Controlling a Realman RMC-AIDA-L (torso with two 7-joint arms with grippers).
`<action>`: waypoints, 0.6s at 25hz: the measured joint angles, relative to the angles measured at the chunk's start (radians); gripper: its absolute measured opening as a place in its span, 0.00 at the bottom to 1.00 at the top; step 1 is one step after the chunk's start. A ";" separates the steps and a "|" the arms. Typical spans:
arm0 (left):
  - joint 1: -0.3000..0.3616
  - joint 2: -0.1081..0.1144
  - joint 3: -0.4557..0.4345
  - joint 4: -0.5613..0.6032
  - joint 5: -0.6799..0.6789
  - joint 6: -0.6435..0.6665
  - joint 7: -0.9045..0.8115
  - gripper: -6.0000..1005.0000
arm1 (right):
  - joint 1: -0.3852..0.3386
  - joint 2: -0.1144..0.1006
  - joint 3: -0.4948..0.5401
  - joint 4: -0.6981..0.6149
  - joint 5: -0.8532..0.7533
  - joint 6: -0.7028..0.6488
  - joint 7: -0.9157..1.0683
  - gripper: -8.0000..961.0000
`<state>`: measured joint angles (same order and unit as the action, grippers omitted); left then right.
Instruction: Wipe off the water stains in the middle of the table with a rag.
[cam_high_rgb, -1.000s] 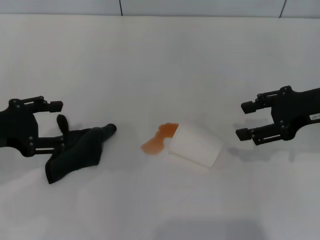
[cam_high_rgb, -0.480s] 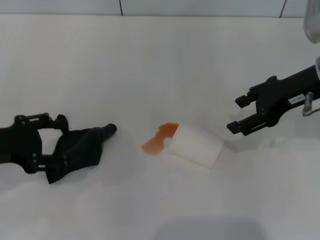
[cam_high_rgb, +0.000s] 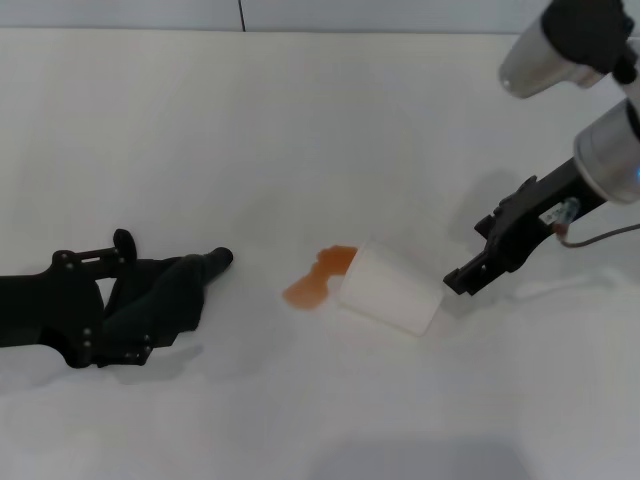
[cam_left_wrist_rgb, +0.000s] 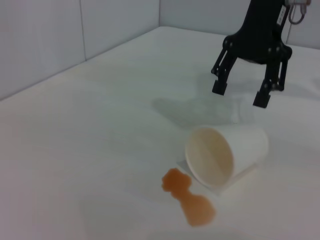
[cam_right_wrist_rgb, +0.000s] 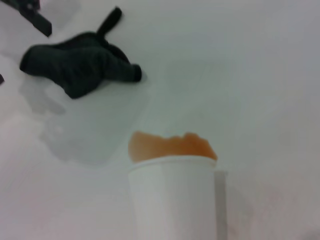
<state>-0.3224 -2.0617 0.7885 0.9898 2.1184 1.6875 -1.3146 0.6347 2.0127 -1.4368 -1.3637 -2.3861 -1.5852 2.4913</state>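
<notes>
The water stains are a small orange-brown puddle in the middle of the white table. They also show in the left wrist view and the right wrist view. The black rag lies to their left, with its thin corner pointing at the puddle; it also shows in the right wrist view. My left gripper is low over the rag's left part, fingers apart, one on each side of the cloth. My right gripper is open and hangs just right of the tipped cup; it also shows in the left wrist view.
A white paper cup lies on its side touching the puddle's right edge, mouth toward the puddle. It also shows in the left wrist view and the right wrist view. A grey wall runs along the table's far edge.
My right arm has lowered and swung in toward the cup, gripper now angled down beside it. My left gripper has moved lower and further over the rag. Rag, cup and puddle have not moved.
</notes>
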 joint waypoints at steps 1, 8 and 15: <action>-0.002 0.000 0.000 0.001 0.000 0.000 0.000 0.84 | 0.003 0.000 -0.022 0.002 -0.010 0.005 0.022 0.91; -0.022 0.001 0.007 0.004 0.003 0.001 0.000 0.84 | 0.012 0.006 -0.096 0.017 -0.022 0.045 0.083 0.91; -0.032 0.000 0.009 0.003 0.003 -0.004 0.000 0.84 | 0.032 0.010 -0.167 0.038 -0.021 0.073 0.117 0.91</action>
<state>-0.3543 -2.0616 0.7977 0.9926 2.1216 1.6830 -1.3145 0.6670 2.0231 -1.6038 -1.3261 -2.4067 -1.5126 2.6087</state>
